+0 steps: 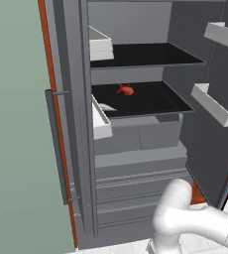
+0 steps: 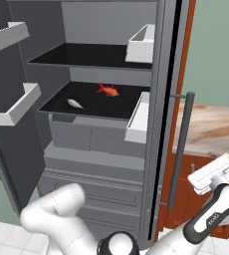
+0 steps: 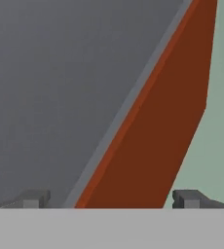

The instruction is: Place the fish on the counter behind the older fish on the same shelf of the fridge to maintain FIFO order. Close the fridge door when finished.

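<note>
In the left base view the fridge stands with both upper doors swung wide. The red-orange fish lies toward the back of the middle shelf, on its black lining. The pale older fish lies nearer the front edge of that same shelf, left of the red one and partly hidden behind a white door bin. The two fish are apart, the red one behind. The left door panel carries a long vertical bar handle, seen edge on. On the right, the fridge door shows its inner face with two white bins. The white arm curves in from the lower right.

In the right base view the red fish again sits deep on the middle shelf, and the silver-grey older fish rests closer to the front and to the left. The marbled counter shows to the right, over reddish-brown cabinets, beyond a door with a bar handle. The robot's hand hangs low at the right, in front of those cabinets.

In the hand view the gripper has its two dark tips set wide apart with nothing between them, facing a grey panel and a reddish-brown cabinet side.
</note>
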Tool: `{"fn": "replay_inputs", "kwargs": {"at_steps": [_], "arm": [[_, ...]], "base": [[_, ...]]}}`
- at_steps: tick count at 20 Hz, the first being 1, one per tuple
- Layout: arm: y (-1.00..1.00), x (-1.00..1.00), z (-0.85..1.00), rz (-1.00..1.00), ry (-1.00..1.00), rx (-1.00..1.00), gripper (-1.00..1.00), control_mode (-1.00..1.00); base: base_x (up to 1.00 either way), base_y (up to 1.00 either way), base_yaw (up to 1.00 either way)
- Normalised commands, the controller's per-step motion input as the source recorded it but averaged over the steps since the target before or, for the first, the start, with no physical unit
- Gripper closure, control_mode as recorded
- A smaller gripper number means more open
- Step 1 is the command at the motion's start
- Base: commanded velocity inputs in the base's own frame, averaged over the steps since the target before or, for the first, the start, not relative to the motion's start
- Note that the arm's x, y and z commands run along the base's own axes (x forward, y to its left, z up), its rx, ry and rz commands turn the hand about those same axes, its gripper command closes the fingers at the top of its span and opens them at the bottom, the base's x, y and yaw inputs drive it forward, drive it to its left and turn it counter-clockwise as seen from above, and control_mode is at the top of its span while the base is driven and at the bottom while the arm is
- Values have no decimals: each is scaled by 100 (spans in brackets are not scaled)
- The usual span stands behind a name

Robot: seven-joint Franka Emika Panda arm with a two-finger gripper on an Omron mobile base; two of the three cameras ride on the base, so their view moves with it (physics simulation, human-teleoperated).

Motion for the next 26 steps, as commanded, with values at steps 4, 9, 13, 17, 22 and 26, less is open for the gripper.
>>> {"fn": "replay_inputs", "kwargs": {"at_steps": [4,9,13,17,22,26], "arm": [[34,65,-21,12,0,0,-100,-100],[93,18,-2,13,0,-9,-100,-100],[100,0,0,15,0,-18,-100,-100],[100,-1,0,12,-2,-20,-100,-100],[100,-3,0,9,-3,-18,-100,-100],[100,-2,5,5,-6,-16,-100,-100]], "base": [[0,0,0],[0,0,0],[0,0,0],[0,0,0],[0,0,0],[0,0,0]]}}
